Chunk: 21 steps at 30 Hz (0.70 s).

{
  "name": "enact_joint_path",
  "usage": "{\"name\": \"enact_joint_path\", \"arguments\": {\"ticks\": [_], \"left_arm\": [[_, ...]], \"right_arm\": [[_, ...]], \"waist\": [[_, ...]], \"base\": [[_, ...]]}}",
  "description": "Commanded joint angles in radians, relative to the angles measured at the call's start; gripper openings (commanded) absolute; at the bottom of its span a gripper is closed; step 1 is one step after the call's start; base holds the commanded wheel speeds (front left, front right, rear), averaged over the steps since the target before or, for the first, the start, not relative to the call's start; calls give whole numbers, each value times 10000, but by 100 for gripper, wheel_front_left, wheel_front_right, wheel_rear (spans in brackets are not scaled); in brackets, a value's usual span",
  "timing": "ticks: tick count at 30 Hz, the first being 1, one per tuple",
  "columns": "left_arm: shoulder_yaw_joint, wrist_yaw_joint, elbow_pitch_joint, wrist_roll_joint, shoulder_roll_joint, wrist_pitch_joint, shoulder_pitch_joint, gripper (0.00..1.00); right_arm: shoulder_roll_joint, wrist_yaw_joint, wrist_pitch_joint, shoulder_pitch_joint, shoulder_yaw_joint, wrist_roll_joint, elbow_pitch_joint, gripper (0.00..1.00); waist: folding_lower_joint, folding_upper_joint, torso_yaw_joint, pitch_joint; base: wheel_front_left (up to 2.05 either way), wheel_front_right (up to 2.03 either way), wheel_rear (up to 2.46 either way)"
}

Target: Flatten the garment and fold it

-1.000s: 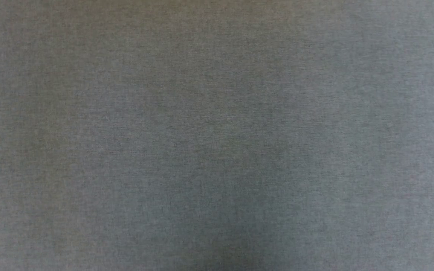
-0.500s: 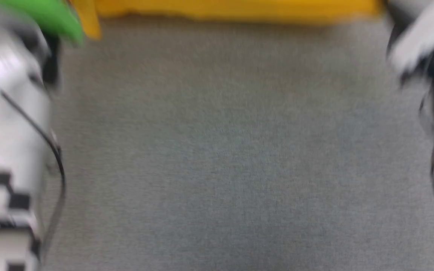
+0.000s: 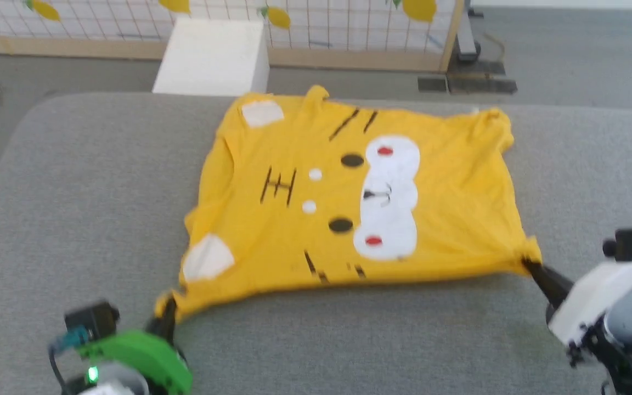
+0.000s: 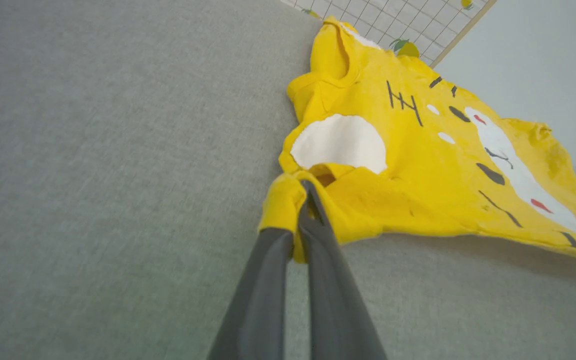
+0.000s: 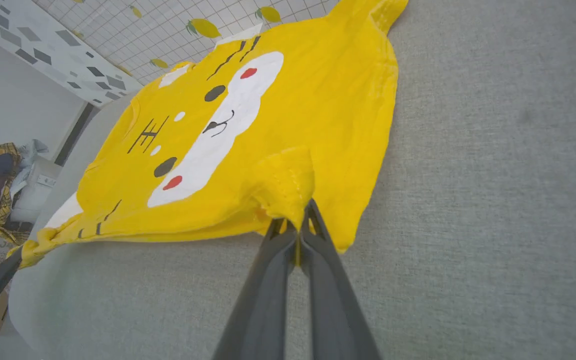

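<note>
Lying squarish, the wrinkled garment (image 3: 447, 197) covers a finely textured grey surface (image 3: 74, 192).

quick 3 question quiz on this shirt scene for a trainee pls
1. True or false: the garment lies print side up on the grey surface.
2. Pick one: the left gripper is A) open above the garment, B) shut on its near left corner, C) pressed flat on its print.
3. Short answer: what does the right gripper hold between its fingers?

Key: 1 true; 2 B; 3 the garment's near right corner.
</note>
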Motion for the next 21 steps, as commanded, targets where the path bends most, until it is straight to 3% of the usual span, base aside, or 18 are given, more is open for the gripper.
{"name": "enact_joint_path", "arguments": {"ticks": [1, 12, 16, 21], "left_arm": [[-36, 197, -359, -142, 158, 385, 546, 0], [-225, 1593, -2841, -983, 845, 3166, 3404, 0], [15, 1714, -3633, -987, 835, 2851, 3582, 0], [140, 1475, -4333, -653, 957, 2358, 2829, 0]], "right_arm": [[-66, -11, 135, 375, -165, -26, -146, 0], [-37, -11, 3129, 2775, -821, -594, -1379, 0], [236, -11, 3615, 2967, -1148, -815, -1927, 0], [474, -11, 3423, 2452, -1281, -1149, -2725, 0]], "waist": [[2, 0, 409, -562], [2, 0, 246, -667], [2, 0, 189, -587], [2, 0, 145, -259]], "base": [[0, 0, 0], [0, 0, 0], [0, 0, 0], [0, 0, 0]]}}
